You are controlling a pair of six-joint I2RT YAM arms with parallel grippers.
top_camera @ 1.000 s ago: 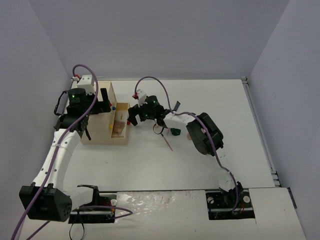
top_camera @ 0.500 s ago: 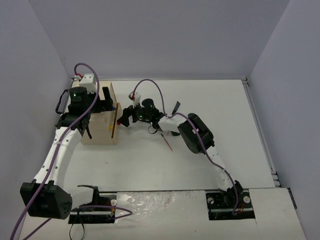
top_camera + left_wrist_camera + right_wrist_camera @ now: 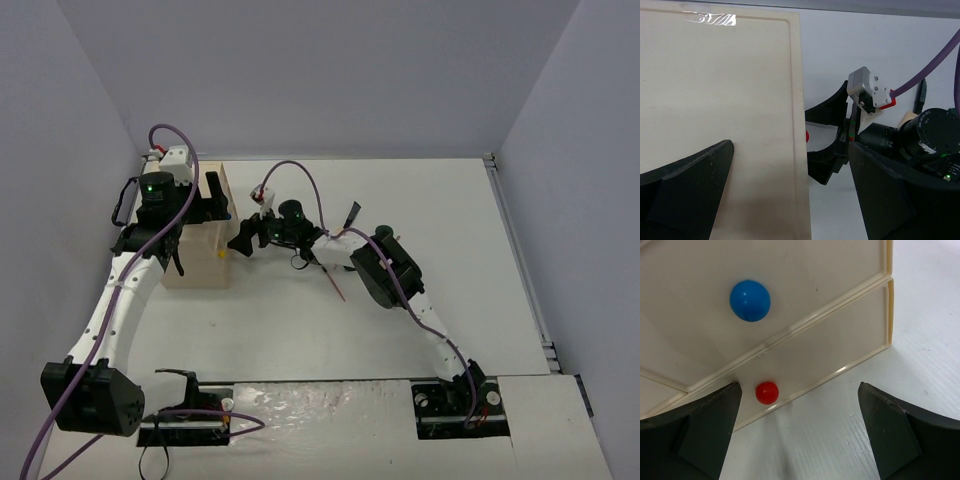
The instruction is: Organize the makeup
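The beige wooden box (image 3: 195, 265) stands at the left with its drawers pushed in. My left gripper (image 3: 212, 200) hangs open over the box top (image 3: 720, 100), one finger above the top and the other past its right edge. Facing the drawer fronts, my right gripper (image 3: 238, 241) is open, and the red knob (image 3: 767, 392) sits between its fingers, nearer the left one, untouched. A blue knob (image 3: 750, 300) is on the drawer above. Of the makeup, a thin pink pencil (image 3: 336, 285) lies on the table under the right arm. A slim dark piece (image 3: 352, 214) lies behind it.
Grey walls close the table at the back and on both sides. The right arm (image 3: 385, 265) stretches across the middle towards the box. From the left wrist view the right gripper (image 3: 817, 137) shows just beside the box edge.
A drawer stood pulled out with its contents showing. My right gripper moved left against it, and the drawer is now flush with the box. The left arm barely moved.
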